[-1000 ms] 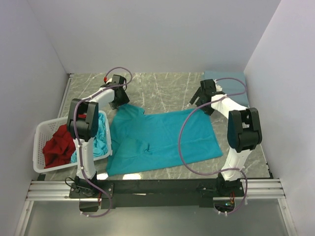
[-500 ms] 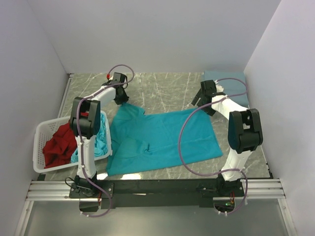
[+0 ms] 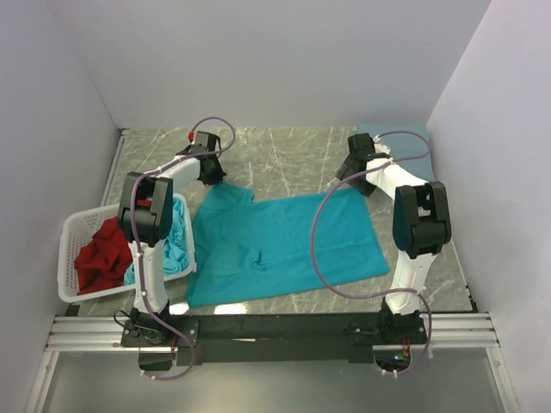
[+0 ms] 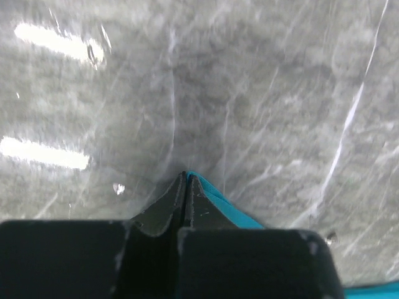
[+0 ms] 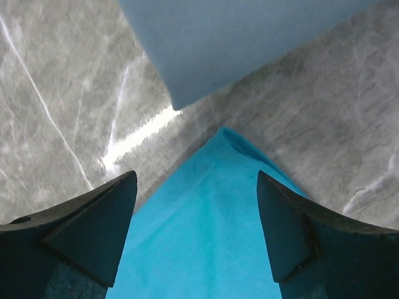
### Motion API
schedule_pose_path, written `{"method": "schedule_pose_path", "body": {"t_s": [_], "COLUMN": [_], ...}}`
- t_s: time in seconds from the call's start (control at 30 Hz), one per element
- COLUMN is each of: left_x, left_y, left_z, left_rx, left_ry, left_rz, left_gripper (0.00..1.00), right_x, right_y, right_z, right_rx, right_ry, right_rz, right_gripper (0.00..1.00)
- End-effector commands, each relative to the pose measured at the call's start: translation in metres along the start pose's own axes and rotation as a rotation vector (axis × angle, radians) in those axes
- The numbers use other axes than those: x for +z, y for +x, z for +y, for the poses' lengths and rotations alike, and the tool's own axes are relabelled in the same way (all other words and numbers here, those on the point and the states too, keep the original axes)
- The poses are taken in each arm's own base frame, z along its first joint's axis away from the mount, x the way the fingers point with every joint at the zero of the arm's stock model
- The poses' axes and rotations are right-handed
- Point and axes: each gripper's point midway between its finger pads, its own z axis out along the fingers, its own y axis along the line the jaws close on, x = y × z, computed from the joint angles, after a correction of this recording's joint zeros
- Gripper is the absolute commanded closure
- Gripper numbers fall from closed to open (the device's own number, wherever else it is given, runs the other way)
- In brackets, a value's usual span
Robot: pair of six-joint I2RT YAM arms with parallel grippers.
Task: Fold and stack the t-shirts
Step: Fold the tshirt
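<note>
A bright teal t-shirt (image 3: 275, 245) lies spread on the grey marble table (image 3: 275, 155). My left gripper (image 3: 212, 176) is at its far left corner, and in the left wrist view the gripper (image 4: 186, 177) is shut on the edge of the teal t-shirt (image 4: 227, 208). At the far right corner, my right gripper (image 3: 357, 176) stands open; in its wrist view the gripper (image 5: 196, 180) straddles the corner of the teal t-shirt (image 5: 212, 249) without pinching it. A folded grey-blue t-shirt (image 5: 237, 37) lies just beyond. A red t-shirt (image 3: 102, 254) and another teal one (image 3: 176, 241) fill the basket.
The white lattice basket (image 3: 73, 232) stands at the left, beside the left arm. The folded grey-blue t-shirt (image 3: 392, 136) sits in the far right corner near the white walls. A black rail (image 3: 275, 327) runs along the near edge.
My left gripper has closed on the shirt's far left corner. My right gripper has moved a little farther back over the far right corner and narrowed slightly.
</note>
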Motion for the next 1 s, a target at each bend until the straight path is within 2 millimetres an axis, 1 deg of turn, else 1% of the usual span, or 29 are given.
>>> {"method": "schedule_pose_path", "body": {"t_s": [0.0,0.07,0.1,0.13,0.17,0.2,0.27,0.3,0.33,0.37,0.43,0.47,0.5,0.6,0.67,0.7,0.8,0.83,0.87,0.93,0.97], "left_x": [-0.027,-0.033,-0.034,-0.039,-0.041,-0.045,-0.048,-0.052,-0.054,-0.057,-0.063,-0.065,-0.072,-0.08,-0.084,-0.087,-0.095,-0.097,-0.097,-0.106,-0.105], "left_y": [-0.01,-0.015,-0.012,-0.016,-0.016,-0.016,-0.016,-0.016,-0.017,-0.017,-0.016,-0.012,-0.016,-0.013,-0.012,-0.01,-0.003,-0.001,0.006,0.006,0.013], "left_z": [-0.014,-0.017,-0.015,-0.021,-0.023,-0.023,-0.026,-0.026,-0.026,-0.03,-0.03,-0.028,-0.03,-0.028,-0.027,-0.027,-0.029,-0.03,-0.028,-0.029,-0.025], "left_rx": [0.023,0.011,0.01,0.011,0.012,0.012,0.009,0.009,0.008,0.009,0.005,0.003,0.002,0.004,0.01,0.014,0.022,0.026,0.032,0.031,0.03], "left_ry": [0.072,0.087,0.092,0.123,0.135,0.145,0.163,0.171,0.174,0.195,0.213,0.218,0.228,0.241,0.25,0.261,0.305,0.317,0.32,0.329,0.322], "left_rz": [-0.033,-0.059,-0.054,-0.068,-0.072,-0.076,-0.084,-0.09,-0.095,-0.099,-0.108,-0.106,-0.125,-0.142,-0.148,-0.153,-0.154,-0.154,-0.144,-0.159,-0.149], "left_gripper": [1.0,1.0,1.0,1.0,1.0,1.0,1.0,1.0,1.0,1.0,1.0,1.0,1.0,1.0,0.99,1.0,1.0,1.0,1.0,0.99,0.99], "right_x": [0.002,0.007,0.008,0.009,0.013,0.013,0.018,0.019,0.02,0.024,0.023,0.022,0.022,0.019,0.018,0.017,0.017,0.019,0.019,0.021,0.022], "right_y": [-0.022,-0.019,-0.02,-0.02,-0.017,-0.019,-0.013,-0.014,-0.011,-0.009,-0.011,-0.012,-0.012,-0.015,-0.015,-0.016,-0.018,-0.015,-0.019,-0.019,-0.02], "right_z": [-0.002,-0.003,-0.003,0.0,0.0,0.001,-0.002,-0.001,0.0,-0.001,0.0,0.0,0.001,-0.001,-0.002,-0.002,-0.003,-0.006,-0.005,-0.005,-0.004], "right_rx": [0.048,0.049,0.053,0.054,0.052,0.055,0.044,0.045,0.039,0.039,0.052,0.054,0.058,0.059,0.054,0.052,0.05,0.044,0.048,0.043,0.046], "right_ry": [0.062,0.076,0.077,0.073,0.079,0.082,0.111,0.118,0.125,0.13,0.137,0.137,0.138,0.143,0.156,0.155,0.173,0.191,0.193,0.206,0.202], "right_rz": [-0.058,-0.05,-0.051,-0.052,-0.046,-0.05,-0.036,-0.042,-0.036,-0.029,-0.041,-0.045,-0.047,-0.054,-0.053,-0.052,-0.056,-0.048,-0.056,-0.054,-0.055], "right_gripper": [0.17,0.2,0.21,0.23,0.24,0.26,0.29,0.3,0.36,0.38,0.39,0.39,0.39,0.44,0.51,0.53,0.54,0.53,0.53,0.53,0.53]}}
